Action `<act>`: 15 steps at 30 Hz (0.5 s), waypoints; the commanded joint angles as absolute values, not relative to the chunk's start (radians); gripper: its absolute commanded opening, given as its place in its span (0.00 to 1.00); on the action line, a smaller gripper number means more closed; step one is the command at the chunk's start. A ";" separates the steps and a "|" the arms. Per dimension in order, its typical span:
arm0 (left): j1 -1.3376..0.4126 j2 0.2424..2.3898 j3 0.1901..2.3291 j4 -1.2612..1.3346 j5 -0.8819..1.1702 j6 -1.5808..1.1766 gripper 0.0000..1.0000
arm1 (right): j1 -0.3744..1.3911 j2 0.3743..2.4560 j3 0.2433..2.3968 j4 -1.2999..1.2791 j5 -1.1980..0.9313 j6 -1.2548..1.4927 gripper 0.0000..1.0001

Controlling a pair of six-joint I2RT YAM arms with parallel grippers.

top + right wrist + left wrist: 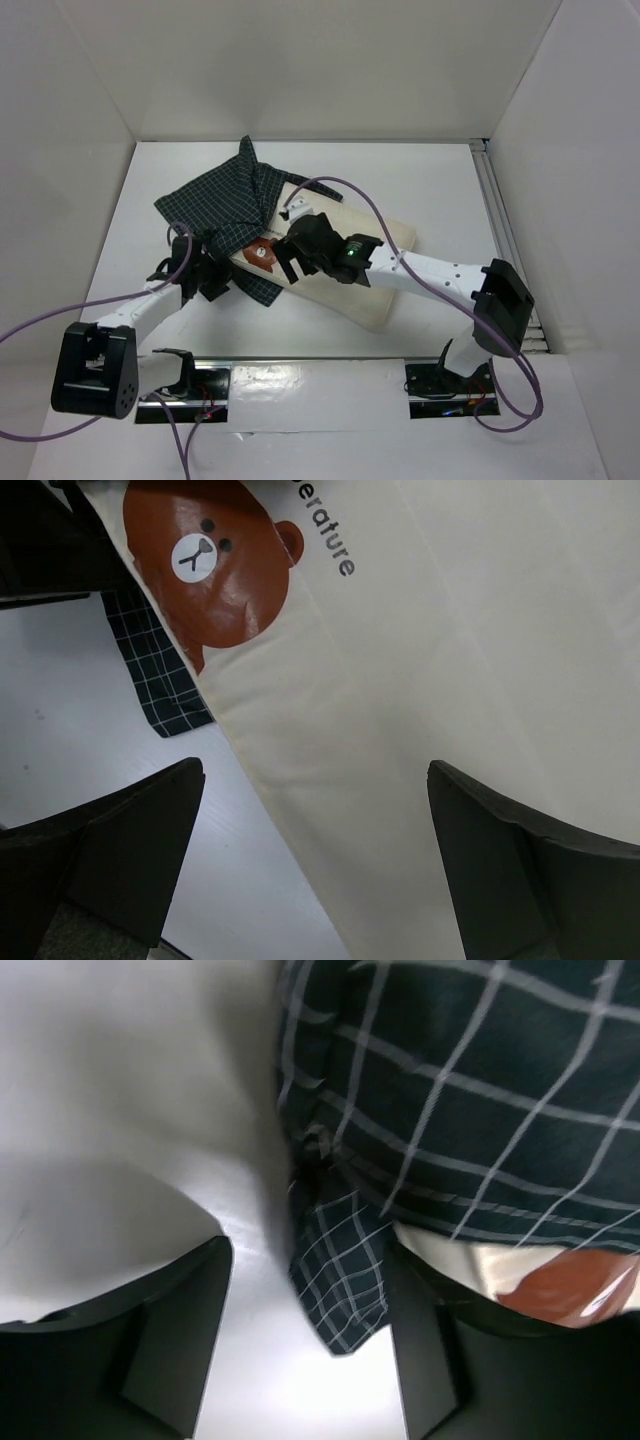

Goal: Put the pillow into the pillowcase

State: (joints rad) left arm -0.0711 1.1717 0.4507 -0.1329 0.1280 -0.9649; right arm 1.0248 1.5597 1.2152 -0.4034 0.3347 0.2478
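One end of pillow [392, 235] hidden under pillowcase [222, 205], left fingers [150, 1360] open, right fingers [120, 850] open

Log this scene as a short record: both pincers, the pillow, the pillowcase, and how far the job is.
left pincer: open, at the pillowcase's near-left edge, with a corner of cloth between its fingers
right pincer: open, above the pillow, near the brown bear print
pillow: cream, lying on the table
pillowcase: dark checked, crumpled over the pillow's far-left end
progress: most of the pillow is uncovered; cannot tell whether its end is inside the case or only under it
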 commanded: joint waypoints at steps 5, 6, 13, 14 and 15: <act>-0.101 1.204 0.361 0.106 0.149 -1.020 0.49 | 1.035 1.724 1.342 -0.362 0.279 0.120 1.00; -0.101 1.204 0.360 0.116 0.149 -1.020 0.40 | 1.035 1.744 1.351 -0.362 0.279 0.092 1.00; -0.120 1.193 0.370 0.110 0.140 -0.996 0.00 | 1.045 1.891 1.393 -0.287 0.270 0.037 1.00; -0.120 1.180 0.370 0.110 0.140 -0.986 0.00 | 1.045 1.913 1.423 -0.287 0.270 0.026 0.98; -0.120 1.163 0.370 0.110 0.152 -0.986 0.00 | 1.045 1.961 1.445 -0.287 0.270 0.026 0.89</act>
State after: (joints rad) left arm -0.1123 1.1950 0.3588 0.0731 0.1360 -0.9985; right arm 1.0367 1.8900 1.3590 -0.3611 0.2848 0.0589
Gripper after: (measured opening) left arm 0.022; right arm 0.948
